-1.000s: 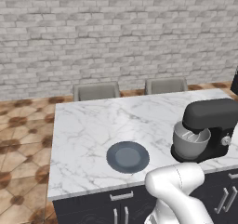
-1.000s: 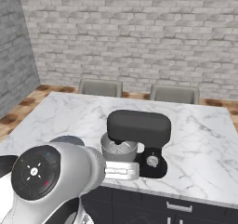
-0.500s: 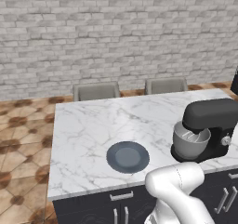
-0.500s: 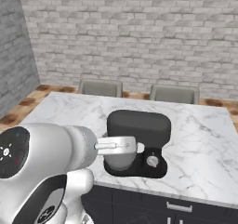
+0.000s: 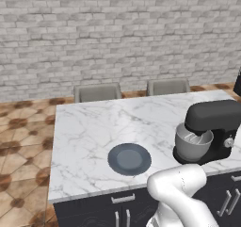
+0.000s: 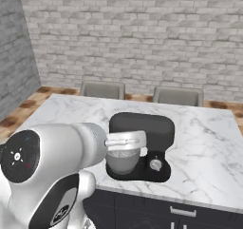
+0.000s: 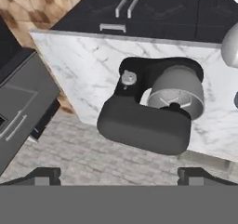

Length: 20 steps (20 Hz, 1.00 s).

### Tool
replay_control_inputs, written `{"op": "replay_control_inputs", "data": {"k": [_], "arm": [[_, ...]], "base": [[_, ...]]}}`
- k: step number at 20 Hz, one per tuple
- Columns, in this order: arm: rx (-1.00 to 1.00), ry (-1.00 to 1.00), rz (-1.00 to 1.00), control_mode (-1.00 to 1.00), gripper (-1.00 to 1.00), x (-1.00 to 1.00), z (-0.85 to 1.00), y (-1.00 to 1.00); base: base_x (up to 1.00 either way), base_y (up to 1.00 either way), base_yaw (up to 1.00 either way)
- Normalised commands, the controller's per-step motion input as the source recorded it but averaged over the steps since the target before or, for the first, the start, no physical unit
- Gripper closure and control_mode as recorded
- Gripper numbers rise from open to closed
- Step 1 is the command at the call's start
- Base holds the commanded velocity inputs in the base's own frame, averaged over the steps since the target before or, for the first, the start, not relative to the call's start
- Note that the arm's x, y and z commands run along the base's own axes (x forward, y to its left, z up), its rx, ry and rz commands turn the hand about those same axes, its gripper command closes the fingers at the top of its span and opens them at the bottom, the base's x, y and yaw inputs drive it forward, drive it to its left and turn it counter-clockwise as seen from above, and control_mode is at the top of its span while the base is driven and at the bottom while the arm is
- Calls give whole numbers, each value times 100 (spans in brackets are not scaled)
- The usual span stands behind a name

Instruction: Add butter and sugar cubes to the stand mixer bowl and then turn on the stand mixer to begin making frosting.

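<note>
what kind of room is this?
A rendered kitchen, most likely: a marble island with dark drawers below, a mixer and plate on it, two chairs behind, brick wall beyond.

I see the stand mixer (image 5: pixel 214 129) near the bench (image 5: pixel 94 127) front edge, its stand mixer bowl (image 5: pixel 192 143) under the head. The plate (image 5: pixel 129 158) lies left of it. Two chairs (image 5: pixel 98 92) stand behind the bench, before the brick wall (image 5: pixel 117 33).
</note>
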Motion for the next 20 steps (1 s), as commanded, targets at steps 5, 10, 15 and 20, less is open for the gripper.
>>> {"op": "replay_control_inputs", "data": {"k": [5, 10, 15, 20], "arm": [[27, -40, -2, -100, -100, -24, -42, 38], [46, -32, -10, -100, -100, -12, -18, 44], [62, -19, -19, -100, -100, 0, -35, 32], [67, -16, -20, -100, -100, 0, -53, 21]], "base": [[0, 0, 0], [0, 0, 0], [0, 0, 0], [0, 0, 0]]}}
